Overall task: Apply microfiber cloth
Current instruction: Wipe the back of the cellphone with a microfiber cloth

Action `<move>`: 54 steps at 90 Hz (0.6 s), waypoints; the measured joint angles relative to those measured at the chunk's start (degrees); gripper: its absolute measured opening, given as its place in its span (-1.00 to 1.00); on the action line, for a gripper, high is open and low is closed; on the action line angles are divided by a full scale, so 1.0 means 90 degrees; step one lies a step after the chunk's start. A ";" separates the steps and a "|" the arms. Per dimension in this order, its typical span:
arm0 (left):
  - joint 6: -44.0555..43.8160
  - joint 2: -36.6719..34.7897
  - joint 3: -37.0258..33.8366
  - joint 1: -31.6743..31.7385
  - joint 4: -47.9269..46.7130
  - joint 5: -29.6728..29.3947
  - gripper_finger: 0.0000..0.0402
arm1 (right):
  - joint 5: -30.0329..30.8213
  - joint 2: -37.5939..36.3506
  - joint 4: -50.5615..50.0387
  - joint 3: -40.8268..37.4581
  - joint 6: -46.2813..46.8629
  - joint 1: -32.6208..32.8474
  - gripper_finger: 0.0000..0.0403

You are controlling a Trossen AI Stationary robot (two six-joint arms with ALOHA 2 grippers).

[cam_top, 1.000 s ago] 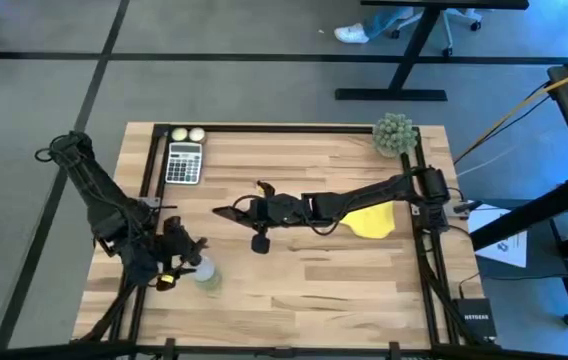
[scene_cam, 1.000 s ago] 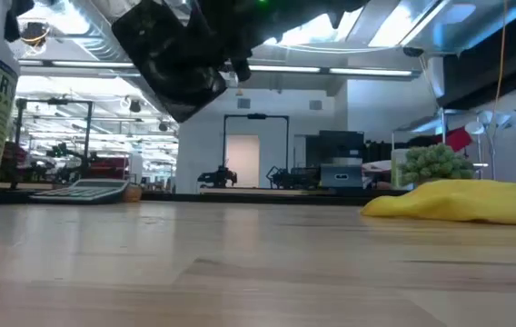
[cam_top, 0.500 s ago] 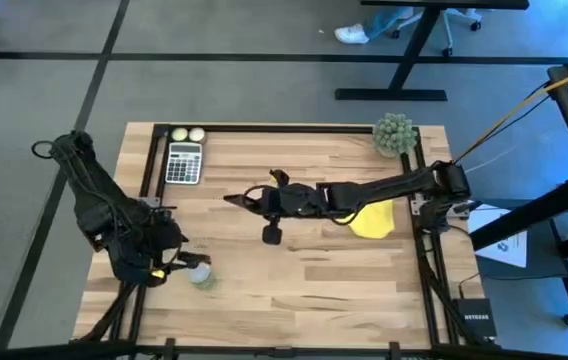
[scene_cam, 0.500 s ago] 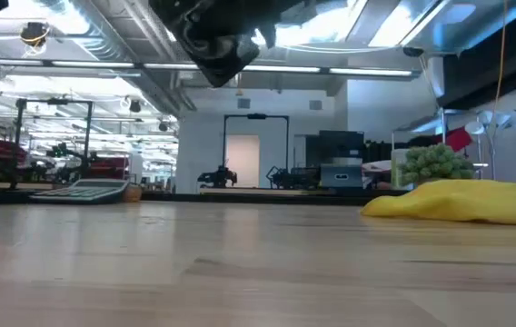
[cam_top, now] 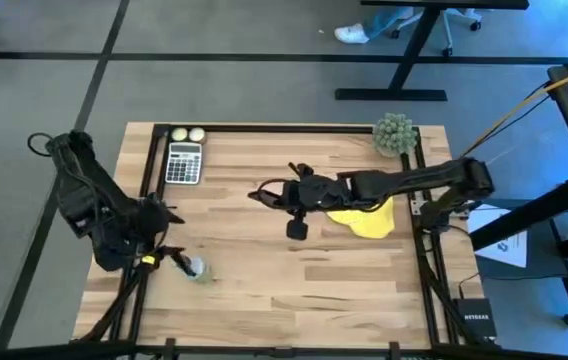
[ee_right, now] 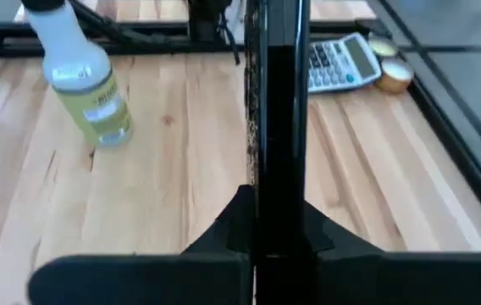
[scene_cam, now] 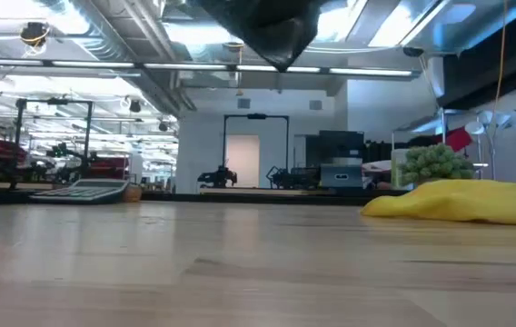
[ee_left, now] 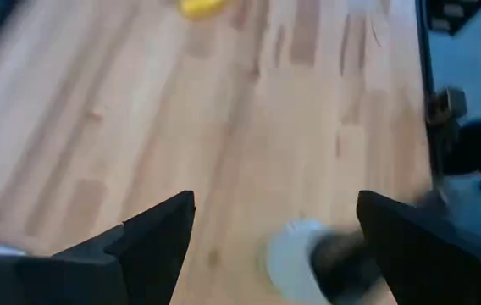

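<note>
One microfiber cloth (cam_top: 367, 219) lies behind the right jaws (cam_top: 264, 192), untouched

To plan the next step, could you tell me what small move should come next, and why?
Probably send the open left gripper across toward the microfiber cloth. The right gripper is shut on a black phone above the middle of the table, and the cloth lies untouched beneath the right arm.

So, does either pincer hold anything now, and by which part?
The right pincer holds the black smartphone clamped by its near end, seen edge-on. The left pincer is open, holding nothing.
</note>
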 joint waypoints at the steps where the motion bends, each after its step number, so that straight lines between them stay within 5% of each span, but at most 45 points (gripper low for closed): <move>1: 0.0020 0.0001 0.0011 0.0000 0.0006 -0.0085 0.56 | -0.0041 -0.0021 -0.0036 0.0000 0.0002 0.0002 -0.97; 18: 0.0310 0.0007 0.0041 0.0157 0.0559 -0.1589 0.56 | -0.0435 -0.0232 -0.0447 -0.0140 0.0065 0.0081 -0.97; 26: 0.0824 0.0012 -0.0074 0.0472 0.1215 -0.1829 0.56 | -0.0747 -0.0496 0.0232 -0.0634 0.0064 0.0088 -0.97; 44: 0.3761 0.0284 -0.0442 0.1697 0.3926 -0.1312 0.56 | -0.1097 -0.1138 0.3156 -0.2613 0.0098 0.0069 -0.97; 54: 0.4659 0.0607 -0.0657 0.2715 0.5222 -0.0271 0.55 | -0.1154 -0.1277 0.5100 -0.3447 0.0105 0.0069 -0.97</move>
